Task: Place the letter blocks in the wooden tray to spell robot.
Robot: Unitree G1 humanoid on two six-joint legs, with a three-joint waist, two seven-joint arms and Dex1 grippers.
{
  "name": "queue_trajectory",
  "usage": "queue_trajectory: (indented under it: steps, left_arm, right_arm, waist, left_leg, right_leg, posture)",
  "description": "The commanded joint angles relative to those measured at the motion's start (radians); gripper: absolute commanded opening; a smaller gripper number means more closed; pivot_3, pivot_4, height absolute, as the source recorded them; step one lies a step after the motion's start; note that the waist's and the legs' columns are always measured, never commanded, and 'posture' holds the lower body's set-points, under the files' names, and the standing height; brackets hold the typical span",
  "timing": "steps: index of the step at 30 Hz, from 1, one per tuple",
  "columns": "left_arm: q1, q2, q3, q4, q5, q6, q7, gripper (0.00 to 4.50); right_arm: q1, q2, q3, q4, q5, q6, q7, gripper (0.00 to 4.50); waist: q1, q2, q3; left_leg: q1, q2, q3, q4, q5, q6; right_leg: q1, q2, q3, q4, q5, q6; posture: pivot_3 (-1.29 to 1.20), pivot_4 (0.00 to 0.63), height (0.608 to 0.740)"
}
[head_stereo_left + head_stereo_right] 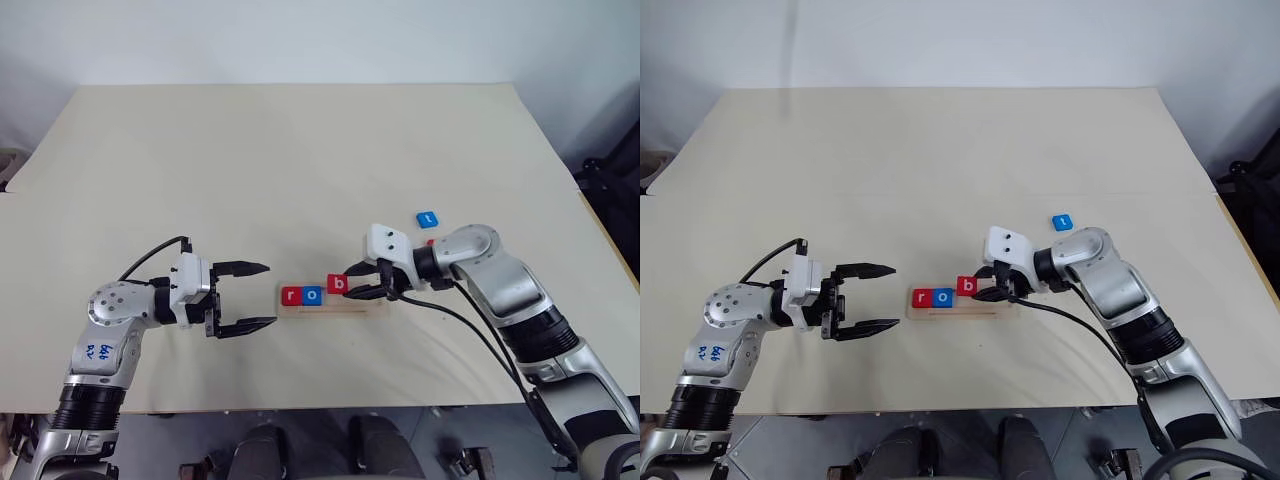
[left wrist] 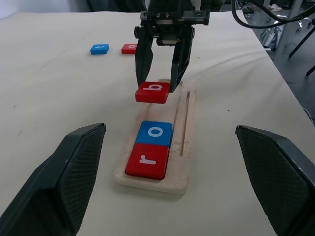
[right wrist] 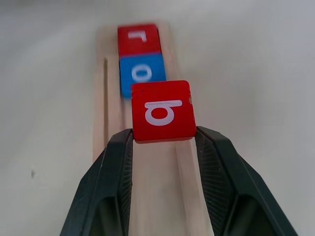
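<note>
Left eye view: beige table (image 1: 300, 150), white wall (image 1: 300, 40); right tool (image 1: 362, 281) grips b block (image 1: 338, 284), left tool (image 1: 250, 296) open.

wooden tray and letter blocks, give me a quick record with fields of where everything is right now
tray: wooden tray on the table, between the two grippers
in tray: red r block, then blue o block touching it
in grip: red b block, held by right gripper just above the tray, past the o
loose on table: blue t block, another red block beside it
left gripper: open, empty, beside the tray's r end
</note>
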Motion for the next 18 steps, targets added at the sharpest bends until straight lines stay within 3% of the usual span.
queue_trajectory:
  steps: [1,9,18]
  left_arm:
    - [0.020,0.011,0.020,-0.052,-0.009,-0.003,0.014,4.50]
    - [0.033,0.015,0.022,-0.069,-0.013,0.004,0.034,4.50]
    - [0.027,0.017,0.021,-0.071,-0.016,0.010,0.041,4.50]
  right_arm:
    - [-0.015,0.006,0.011,-0.036,-0.002,-0.001,0.002,1.47]
    - [-0.014,-0.001,0.024,-0.031,-0.012,-0.018,0.013,1.47]
    - [-0.002,0.000,0.000,-0.070,0.017,0.024,0.001,4.48]
  waist:
    - [0.001,0.000,0.000]
    - [0.000,0.000,0.000]
    - [0.000,0.000,0.000]
  left_leg:
    - [0.000,0.000,0.000,0.000,0.000,0.000]
    - [0.000,0.000,0.000,0.000,0.000,0.000]
    - [0.000,0.000,0.000,0.000,0.000,0.000]
  right_leg:
    - [0.000,0.000,0.000,0.000,0.000,0.000]
    - [0.000,0.000,0.000,0.000,0.000,0.000]
    - [0.000,0.000,0.000,0.000,0.000,0.000]
  posture:
    - [0.00,0.150,0.740]
    - [0.00,0.150,0.740]
    - [0.00,0.150,0.740]
